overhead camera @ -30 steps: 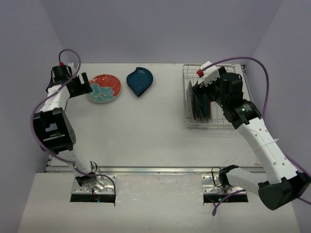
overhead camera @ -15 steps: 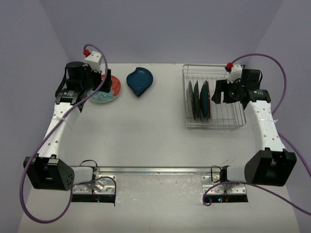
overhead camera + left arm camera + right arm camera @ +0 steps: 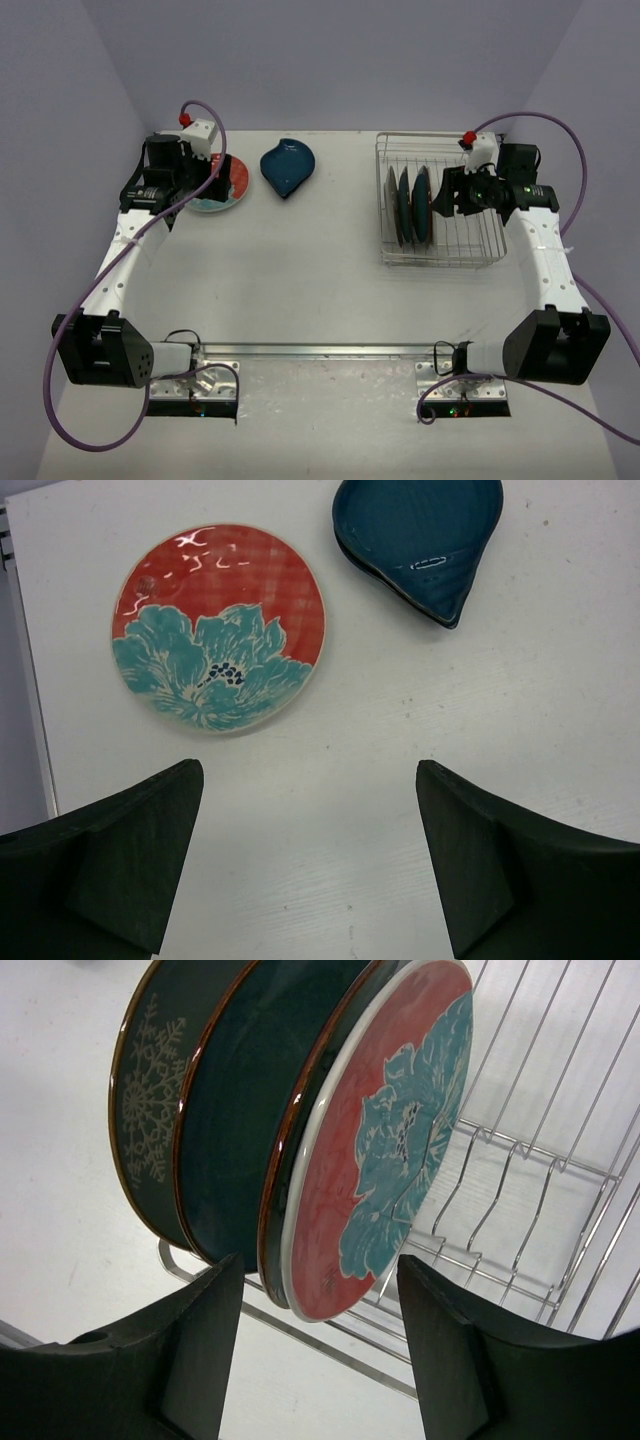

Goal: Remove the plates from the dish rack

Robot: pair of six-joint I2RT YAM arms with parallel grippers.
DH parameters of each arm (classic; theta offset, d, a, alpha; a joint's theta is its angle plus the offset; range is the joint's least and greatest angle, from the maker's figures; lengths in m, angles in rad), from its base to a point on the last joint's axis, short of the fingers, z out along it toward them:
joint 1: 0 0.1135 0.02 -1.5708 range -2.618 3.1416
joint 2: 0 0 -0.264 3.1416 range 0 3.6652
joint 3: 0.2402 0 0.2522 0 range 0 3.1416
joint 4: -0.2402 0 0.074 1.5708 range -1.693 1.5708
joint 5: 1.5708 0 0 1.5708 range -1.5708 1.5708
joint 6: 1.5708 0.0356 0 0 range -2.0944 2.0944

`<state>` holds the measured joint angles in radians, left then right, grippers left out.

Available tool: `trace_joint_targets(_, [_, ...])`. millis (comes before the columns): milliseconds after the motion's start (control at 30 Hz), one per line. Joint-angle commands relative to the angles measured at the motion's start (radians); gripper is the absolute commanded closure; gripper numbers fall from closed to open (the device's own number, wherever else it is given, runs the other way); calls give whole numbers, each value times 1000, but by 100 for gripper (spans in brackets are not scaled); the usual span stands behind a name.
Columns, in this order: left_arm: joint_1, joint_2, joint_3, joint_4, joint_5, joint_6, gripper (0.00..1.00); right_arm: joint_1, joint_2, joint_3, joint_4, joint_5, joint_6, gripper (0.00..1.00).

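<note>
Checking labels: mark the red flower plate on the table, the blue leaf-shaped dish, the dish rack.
red flower plate (image 3: 218, 628): left wrist view, centre of its face.
blue leaf-shaped dish (image 3: 420, 530): left wrist view, inner bowl.
dish rack (image 3: 462, 245): top view, bare wire floor near its front.

White table (image 3: 300, 270) boxed by plain lavender walls (image 3: 330, 60); even light.

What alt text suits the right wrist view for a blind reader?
Four plates stand on edge in a dish rack: nearest a red plate with a teal flower, then two dark teal plates, then a dark snowflake plate. The right gripper has open jaws flanking the red plate's lower edge.
</note>
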<state>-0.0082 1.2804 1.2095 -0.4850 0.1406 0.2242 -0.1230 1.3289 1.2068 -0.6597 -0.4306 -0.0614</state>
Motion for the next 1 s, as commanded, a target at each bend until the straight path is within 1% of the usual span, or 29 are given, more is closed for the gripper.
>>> trace_joint_targets(0, [-10,4,19,28,-3,-14,14,-9,-18,22,17,4,-32,42])
trace_joint_targets(67, [-10,4,21,28,-4,-15,14,-17,-16,22,16,0,-36,45])
trace_joint_targets(233, [-10,5,19,27,-1,-23,15,-23,-11,19,17,-8,-48,48])
trace_joint_targets(967, [-10,24,16,29,-4,-41,15,-23,41,51,-4,-56,-65,49])
